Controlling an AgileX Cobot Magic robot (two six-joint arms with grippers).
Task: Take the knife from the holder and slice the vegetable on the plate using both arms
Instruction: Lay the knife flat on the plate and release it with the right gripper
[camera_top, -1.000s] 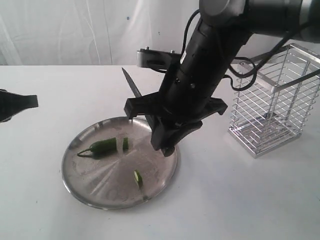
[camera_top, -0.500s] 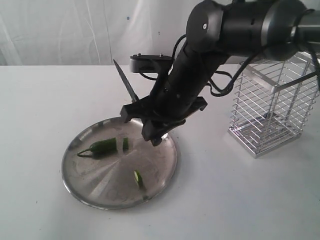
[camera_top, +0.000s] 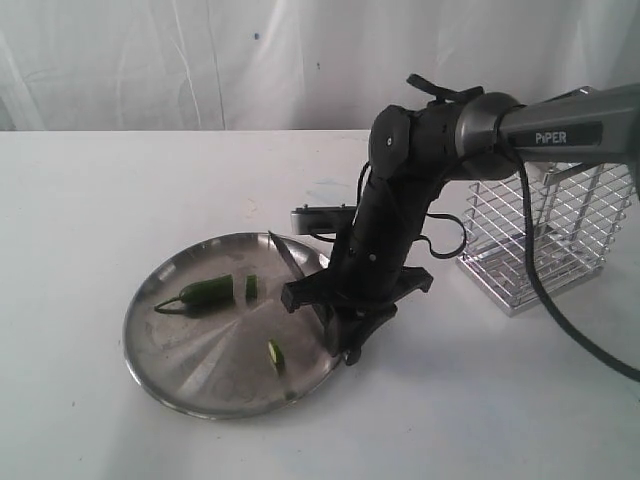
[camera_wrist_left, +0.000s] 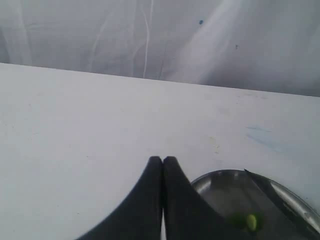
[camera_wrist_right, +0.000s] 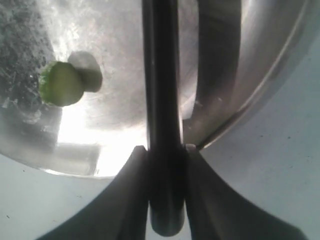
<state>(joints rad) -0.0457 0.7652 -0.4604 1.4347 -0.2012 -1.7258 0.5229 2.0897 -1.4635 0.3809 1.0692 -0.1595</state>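
Observation:
The steel plate (camera_top: 190, 350) holds the green chili pepper (camera_top: 205, 293), stem to the left. A cut slice (camera_top: 251, 288) stands just off its cut end and another slice (camera_top: 276, 356) lies nearer the front. My right gripper (camera_top: 342, 328) is shut on the black knife (camera_top: 288, 257) by its handle (camera_wrist_right: 162, 100), low over the plate's right rim. The blade points up and left, right of the pepper and clear of it. The front slice (camera_wrist_right: 61, 84) lies beside the handle. My left gripper (camera_wrist_left: 162, 165) is shut on nothing, above the table beside the plate (camera_wrist_left: 220, 187).
The chrome wire holder (camera_top: 545, 240) stands on the white table at the right, behind the right arm's forearm. A white curtain backs the table. In the exterior view the left arm is out of sight.
The right arm has swung down, bringing the knife from high above the plate to just over its right rim. The left gripper has left the exterior view.

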